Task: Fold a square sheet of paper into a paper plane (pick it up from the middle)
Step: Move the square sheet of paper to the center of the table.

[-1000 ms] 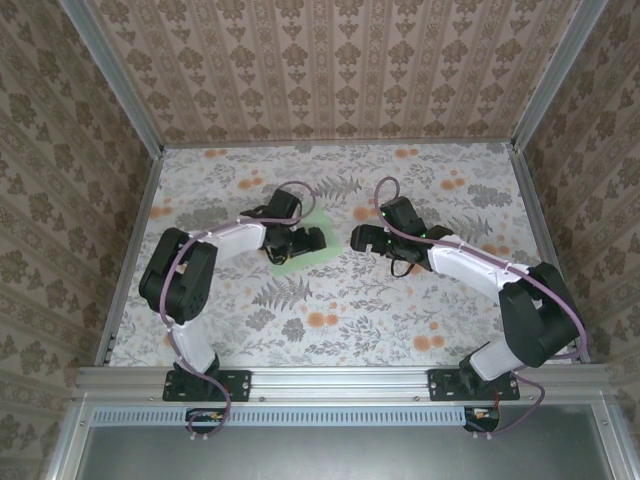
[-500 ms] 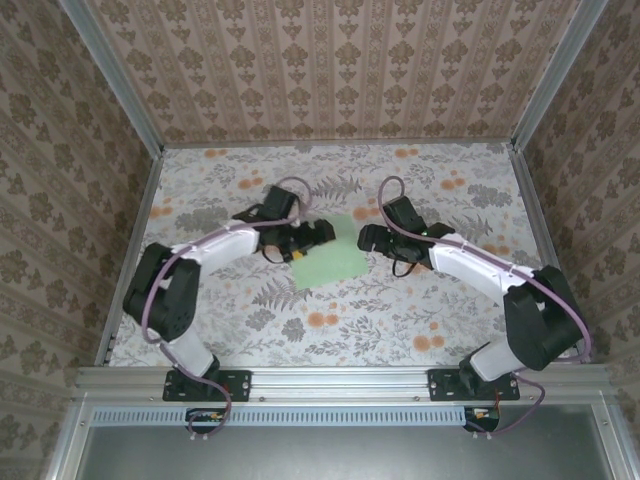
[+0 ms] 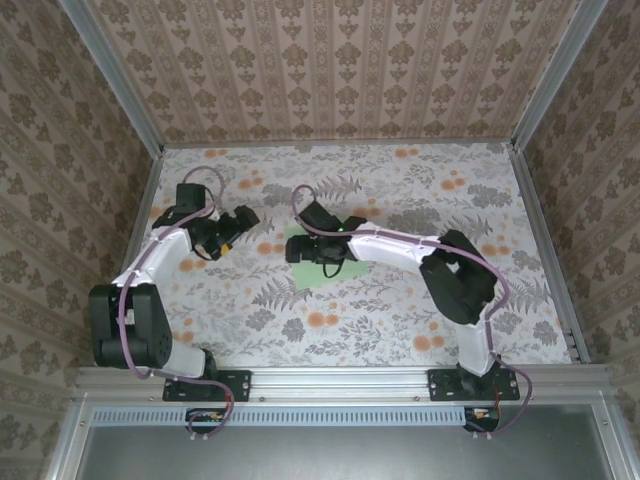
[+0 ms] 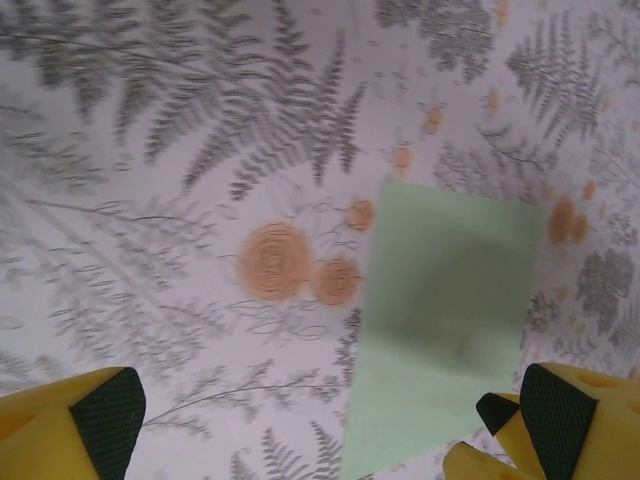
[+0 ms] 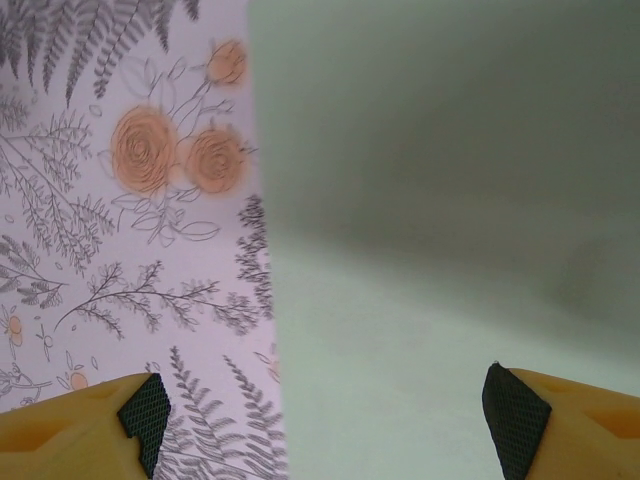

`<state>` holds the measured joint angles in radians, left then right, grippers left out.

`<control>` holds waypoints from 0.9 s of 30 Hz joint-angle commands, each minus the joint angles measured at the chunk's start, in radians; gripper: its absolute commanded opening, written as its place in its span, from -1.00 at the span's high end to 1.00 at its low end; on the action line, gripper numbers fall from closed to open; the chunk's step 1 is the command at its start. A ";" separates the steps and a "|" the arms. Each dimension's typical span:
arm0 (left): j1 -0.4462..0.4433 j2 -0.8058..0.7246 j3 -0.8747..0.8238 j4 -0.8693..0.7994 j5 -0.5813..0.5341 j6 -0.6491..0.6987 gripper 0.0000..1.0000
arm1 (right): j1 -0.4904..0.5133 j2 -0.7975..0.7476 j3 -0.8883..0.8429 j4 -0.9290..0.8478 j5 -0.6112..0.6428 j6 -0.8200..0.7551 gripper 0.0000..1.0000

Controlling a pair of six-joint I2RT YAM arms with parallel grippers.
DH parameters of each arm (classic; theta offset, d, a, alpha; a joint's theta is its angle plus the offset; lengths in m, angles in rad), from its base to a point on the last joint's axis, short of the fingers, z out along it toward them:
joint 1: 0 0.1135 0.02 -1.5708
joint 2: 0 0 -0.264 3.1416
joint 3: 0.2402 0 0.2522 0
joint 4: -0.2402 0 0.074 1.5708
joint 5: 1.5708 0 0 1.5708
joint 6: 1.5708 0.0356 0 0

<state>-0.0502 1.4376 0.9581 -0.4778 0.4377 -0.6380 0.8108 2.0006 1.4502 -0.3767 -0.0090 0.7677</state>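
Both my claws stand spread wide above the flowered table (image 3: 400,310), gripping nothing. The green sheet (image 4: 445,290) lies flat near the table's centre. My right claw (image 5: 320,420) hangs low astride one edge of it, with one finger over paper and the other over cloth. My left claw (image 4: 330,425) hangs apart, at the sheet's ten o'clock. The risk, as I judge it, is that closing here would pinch the edge rather than the middle. Paper this thin could slide or crumple.
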 commanded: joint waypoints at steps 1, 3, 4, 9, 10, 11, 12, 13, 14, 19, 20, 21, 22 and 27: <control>0.024 -0.034 -0.020 -0.046 0.005 0.061 -1.00 | 0.014 0.069 0.055 -0.070 -0.033 0.030 -0.70; 0.026 -0.032 -0.020 -0.039 0.012 0.062 -1.00 | 0.019 0.100 0.071 -0.095 -0.039 0.025 -0.70; 0.026 -0.030 -0.020 -0.036 0.013 0.062 -1.00 | 0.020 0.109 0.074 -0.106 -0.040 0.022 -0.69; 0.027 -0.016 -0.013 -0.035 0.022 0.062 -1.00 | 0.022 0.104 0.019 -0.155 -0.030 -0.012 -0.70; 0.027 -0.015 -0.012 -0.034 0.024 0.062 -1.00 | 0.021 0.096 0.001 -0.155 -0.028 -0.018 -0.70; 0.027 -0.014 -0.012 -0.032 0.025 0.060 -1.00 | 0.022 0.086 -0.025 -0.169 -0.028 -0.025 -0.70; 0.027 -0.013 -0.011 -0.032 0.027 0.061 -1.00 | 0.021 0.070 -0.054 -0.187 -0.028 -0.033 -0.71; 0.028 -0.013 -0.011 -0.033 0.028 0.061 -1.00 | 0.022 0.056 -0.084 -0.191 -0.026 -0.040 -0.71; 0.028 -0.013 -0.011 -0.034 0.029 0.061 -1.00 | 0.021 0.034 -0.121 -0.196 -0.025 -0.050 -0.70; 0.029 -0.013 -0.012 -0.027 0.032 0.062 -1.00 | 0.018 -0.082 -0.254 -0.258 0.001 -0.179 -0.72; 0.029 -0.014 -0.012 -0.028 0.031 0.061 -1.00 | 0.018 -0.102 -0.254 -0.277 0.001 -0.202 -0.72; 0.029 -0.017 -0.010 -0.030 0.025 0.060 -1.00 | 0.018 -0.114 -0.234 -0.299 -0.011 -0.218 -0.72; 0.030 -0.022 -0.009 -0.032 0.017 0.061 -1.00 | 0.018 -0.125 -0.210 -0.322 -0.022 -0.224 -0.73; 0.030 -0.074 -0.009 -0.045 -0.034 0.084 -1.00 | 0.016 -0.165 -0.100 -0.407 0.026 -0.213 -0.90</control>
<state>-0.0254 1.4143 0.9447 -0.4919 0.4294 -0.5930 0.8291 1.8965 1.2819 -0.6743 -0.0307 0.5846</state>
